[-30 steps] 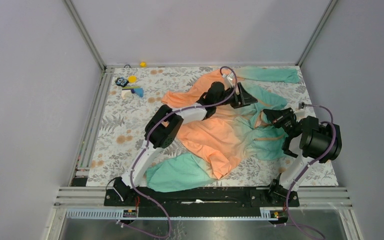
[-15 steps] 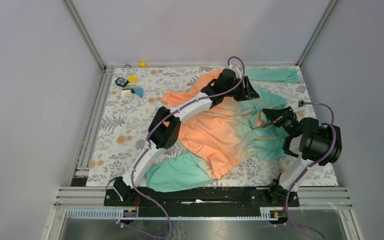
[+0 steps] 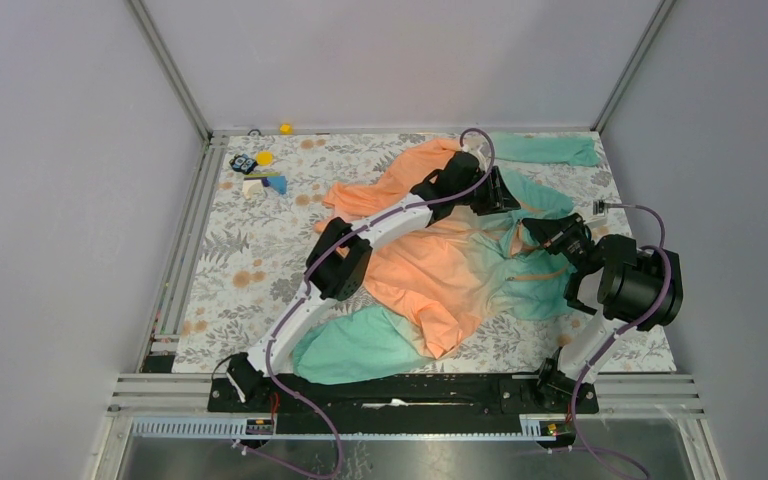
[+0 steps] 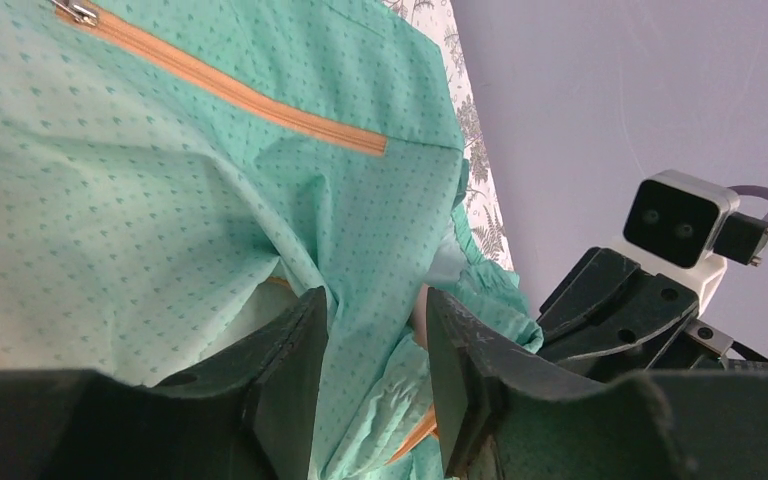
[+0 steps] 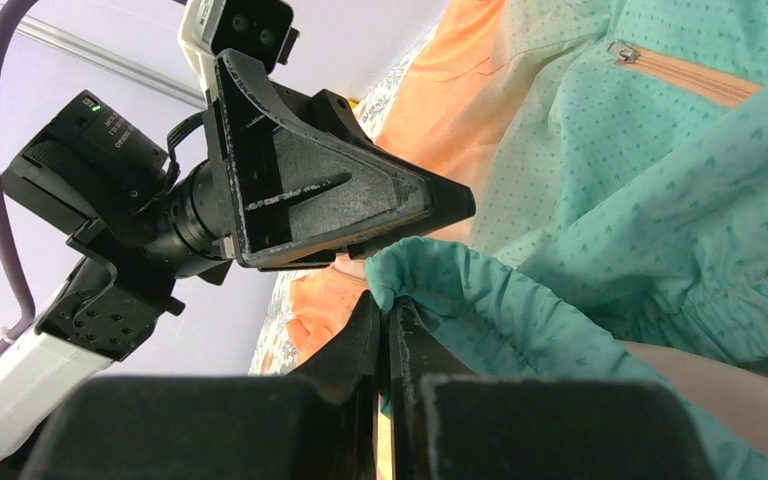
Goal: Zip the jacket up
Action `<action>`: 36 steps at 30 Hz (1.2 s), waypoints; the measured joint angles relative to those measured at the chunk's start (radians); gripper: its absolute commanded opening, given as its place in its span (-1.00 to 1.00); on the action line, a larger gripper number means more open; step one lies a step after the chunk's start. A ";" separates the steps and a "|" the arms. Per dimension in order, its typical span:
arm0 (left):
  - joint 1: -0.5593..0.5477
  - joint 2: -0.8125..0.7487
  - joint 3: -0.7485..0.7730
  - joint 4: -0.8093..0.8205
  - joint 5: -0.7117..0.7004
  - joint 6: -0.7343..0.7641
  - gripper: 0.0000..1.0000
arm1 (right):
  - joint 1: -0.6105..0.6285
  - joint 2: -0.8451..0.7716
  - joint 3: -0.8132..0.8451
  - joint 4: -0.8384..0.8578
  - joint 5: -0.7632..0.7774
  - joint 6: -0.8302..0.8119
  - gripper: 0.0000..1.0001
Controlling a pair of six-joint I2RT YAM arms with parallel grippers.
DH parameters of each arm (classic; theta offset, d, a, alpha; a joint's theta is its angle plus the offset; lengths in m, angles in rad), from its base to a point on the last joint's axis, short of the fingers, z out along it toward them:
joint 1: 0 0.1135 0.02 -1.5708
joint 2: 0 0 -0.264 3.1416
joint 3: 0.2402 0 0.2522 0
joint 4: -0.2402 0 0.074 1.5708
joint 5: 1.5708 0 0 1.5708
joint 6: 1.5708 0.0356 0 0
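The jacket (image 3: 430,270) lies spread on the floral table, orange at the hood end and mint-teal at the hem. My left gripper (image 3: 495,195) reaches far over its teal hem end. In the left wrist view the gripper (image 4: 375,340) is open, and a fold of teal fabric (image 4: 380,260) hangs between its jaws. An orange pocket zipper (image 4: 230,90) lies above. My right gripper (image 3: 542,232) sits close by on the right. In the right wrist view it (image 5: 385,315) is shut on a bunched teal edge of the jacket (image 5: 480,290), just below the left gripper (image 5: 330,200).
Small toys (image 3: 258,172) lie at the back left and a yellow ball (image 3: 285,128) by the back rail. One teal sleeve (image 3: 550,148) stretches to the back right and another (image 3: 350,345) lies near the front edge. Walls close in on both sides.
My left arm has moved only slightly, keeping its gripper close to the right gripper over the teal hem. The right gripper has stayed put, holding the fabric.
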State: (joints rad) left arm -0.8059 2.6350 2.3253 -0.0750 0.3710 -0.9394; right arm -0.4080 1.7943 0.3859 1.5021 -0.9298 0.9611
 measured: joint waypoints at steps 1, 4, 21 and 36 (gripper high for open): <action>-0.002 0.001 0.002 -0.001 -0.004 -0.001 -0.16 | 0.001 0.000 0.000 0.000 0.000 0.000 -1.00; -0.003 0.001 0.005 0.003 -0.006 -0.005 -0.16 | 0.002 0.000 0.002 0.000 0.000 0.000 -1.00; -0.042 0.001 0.005 0.024 -0.001 -0.006 -0.33 | 0.003 0.000 0.003 0.000 -0.007 0.000 -1.00; -0.040 -0.051 -0.095 0.055 -0.009 0.001 -0.62 | 0.003 0.000 0.003 0.000 -0.014 0.001 -1.00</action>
State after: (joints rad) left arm -0.8459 2.5843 2.2307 -0.0204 0.3618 -0.9382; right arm -0.4053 1.7943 0.3889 1.5021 -0.9440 0.9619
